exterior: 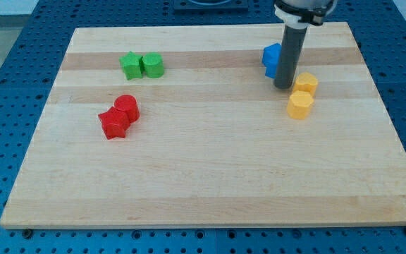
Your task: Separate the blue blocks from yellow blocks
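On the wooden worktop (210,176) I count two green, two red, two yellow, and blue at the rod. Green star (130,65) and green block (153,65) touch, toward the view's top left. Red cylinder (127,107) and red star (113,124) touch, below them. Blue block (271,59) — partly behind the rod, count unclear — sits at the view's upper right. Yellow block (306,83) and yellow hexagonal block (299,105) lie just right of it. No pincer on this rig, so no grasp state to tell — my tip (283,86) stands between blue and yellow, close beside both.
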Robot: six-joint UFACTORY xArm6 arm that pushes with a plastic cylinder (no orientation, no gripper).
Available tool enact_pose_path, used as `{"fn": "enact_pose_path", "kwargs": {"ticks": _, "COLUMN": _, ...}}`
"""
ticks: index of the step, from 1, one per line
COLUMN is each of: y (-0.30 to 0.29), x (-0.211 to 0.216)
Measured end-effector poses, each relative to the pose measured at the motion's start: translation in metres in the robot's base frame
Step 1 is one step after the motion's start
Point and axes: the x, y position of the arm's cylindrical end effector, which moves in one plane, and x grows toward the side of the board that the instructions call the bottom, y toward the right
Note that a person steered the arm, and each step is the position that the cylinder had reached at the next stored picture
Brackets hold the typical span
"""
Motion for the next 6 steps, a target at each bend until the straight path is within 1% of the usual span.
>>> {"fn": "enact_pose_path", "kwargs": {"ticks": 1, "y": 0.001, "x": -0.011}}
{"fn": "enact_pose_path", "kwargs": {"ticks": 2, "y": 0.02, "x": -0.016}}
{"fn": "enact_pose_path", "kwargs": {"ticks": 3, "y": 0.035, "x": -0.004}}
{"fn": "enact_pose_path", "kwargs": {"ticks": 4, "y": 0.034, "x": 0.0}}
{"fn": "enact_pose_path", "kwargs": {"ticks": 6, "y": 0.033, "x": -0.002}}
